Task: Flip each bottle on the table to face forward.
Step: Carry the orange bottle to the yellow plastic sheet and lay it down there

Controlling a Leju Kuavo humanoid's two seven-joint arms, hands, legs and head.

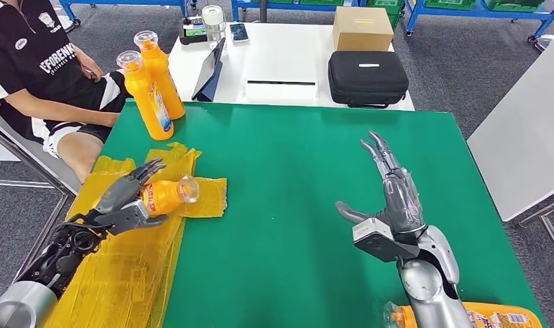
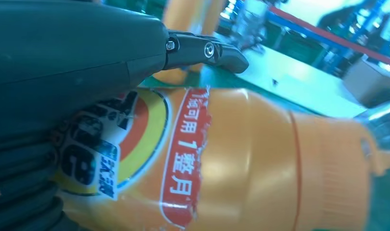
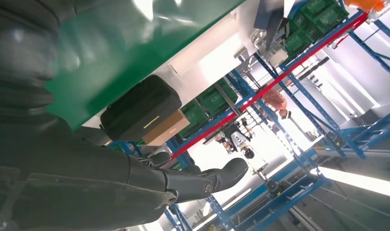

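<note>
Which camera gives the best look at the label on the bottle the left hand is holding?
The left wrist view: the held bottle fills it, label print readable. In the head view the left hand covers part of that bottle.

near bottle (image 1: 496,317) cut off by frame edge

Bright, even light — wrist views blurred.

Both arms are silver metal. The left arm (image 1: 28,287) shows black open framework and cabling near the wrist, ending in a left hand (image 1: 127,198) with grey fingers. The right arm (image 1: 428,283) carries a pale grey box at the wrist below the right hand (image 1: 390,198), whose dark fingers look glossy. A silver screw (image 2: 171,45) sits at one left finger's hinge.
</note>
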